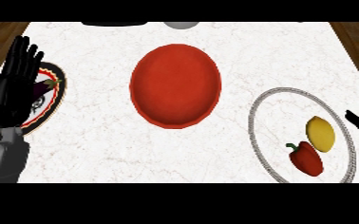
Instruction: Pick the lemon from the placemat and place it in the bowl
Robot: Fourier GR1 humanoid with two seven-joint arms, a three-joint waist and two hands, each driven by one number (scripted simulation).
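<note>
Left hand (17,83) rests open, holding nothing, far left of the red bowl (175,86). Lemon (321,133) lies untouched on the placemat (261,105), right of the bowl. Right hand (353,118), barely visible, perhaps approaching; finger state untellable. Next: grasp the lemon.

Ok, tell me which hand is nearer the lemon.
Right. The right hand shows only as a dark tip at the right edge, just beside the lemon; the left hand rests open at the far left edge.

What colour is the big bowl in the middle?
The bowl is red all over, inside and rim. The head view shows it best.
</note>
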